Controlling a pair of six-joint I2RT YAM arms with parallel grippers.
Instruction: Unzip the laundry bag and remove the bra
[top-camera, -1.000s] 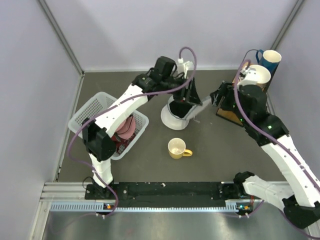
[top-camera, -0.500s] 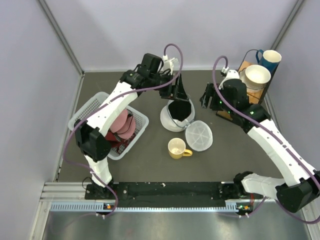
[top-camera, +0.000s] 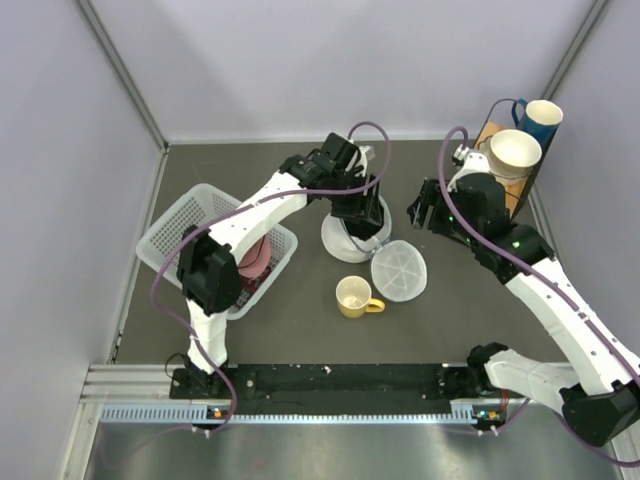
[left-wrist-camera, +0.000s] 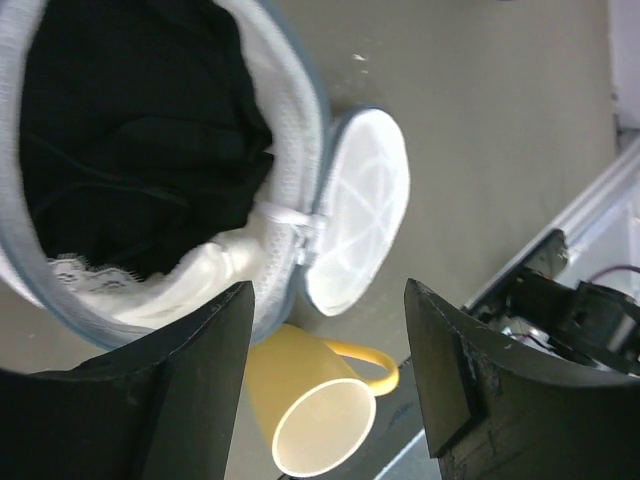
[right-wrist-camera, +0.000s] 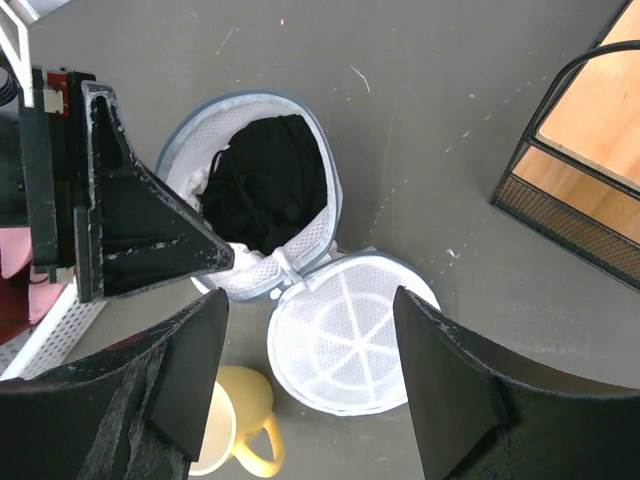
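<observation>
Presently unzipped: laundry bag (right-wrist-camera: 290, 265), beneath the left gripper's (left-wrist-camera: 328, 290) spread, empty jaws, its flat half flipped aside. Black bra (left-wrist-camera: 130, 130) fills the dome, partly cut off at the left wrist view's edge. Right gripper (right-wrist-camera: 310, 298) jaws likewise spread, empty, above the bag; yellow mug (left-wrist-camera: 310, 420) partly hidden behind a finger.

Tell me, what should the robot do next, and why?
Probably lower the left gripper, open above the laundry bag, into it and close on the black bra. The bag is already unzipped, its lid flopped aside, and the bra lies uncovered inside.
</observation>
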